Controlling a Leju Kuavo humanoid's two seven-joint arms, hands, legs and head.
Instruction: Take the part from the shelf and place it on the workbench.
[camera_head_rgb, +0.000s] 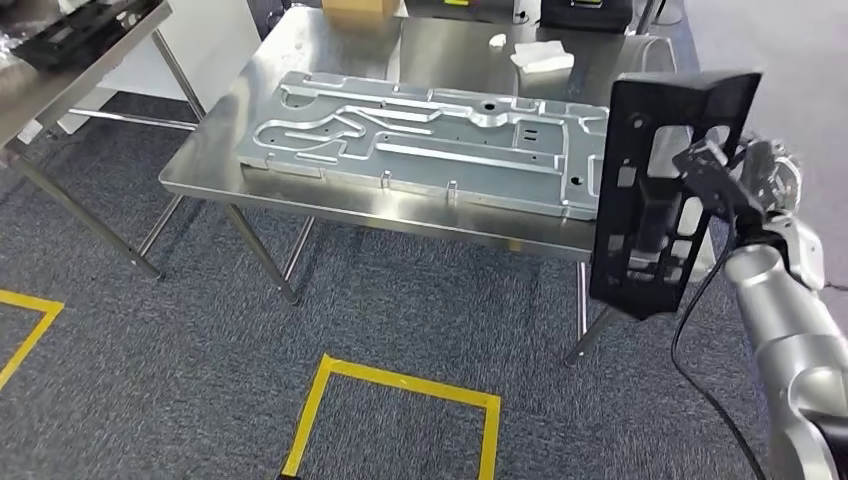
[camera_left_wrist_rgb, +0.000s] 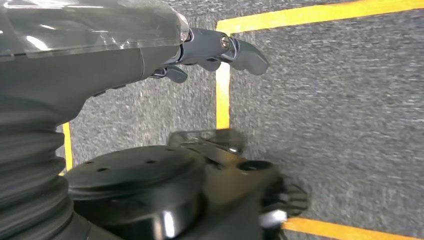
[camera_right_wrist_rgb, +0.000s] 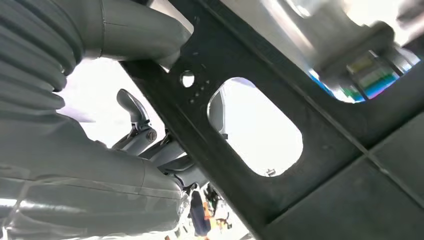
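Note:
A black plastic part (camera_head_rgb: 655, 190) with rectangular cut-outs hangs upright in the air at the right, just off the right end of the steel workbench (camera_head_rgb: 215, 160). My right hand (camera_head_rgb: 735, 180) grips it from the right side, fingers hooked through its frame. In the right wrist view the part (camera_right_wrist_rgb: 310, 150) crosses the picture as a dark bar with an oval opening, clamped between my thumb (camera_right_wrist_rgb: 135, 35) and the darker fingers (camera_right_wrist_rgb: 150, 140). My left hand (camera_left_wrist_rgb: 215, 50) hangs over the grey carpet with its fingers loosely extended and nothing in it.
A large machined aluminium plate (camera_head_rgb: 420, 140) covers most of the workbench, with white cloth (camera_head_rgb: 542, 58) behind it. A second steel table (camera_head_rgb: 60, 80) with a black part stands at the far left. Yellow tape (camera_head_rgb: 400, 385) marks squares on the carpet in front.

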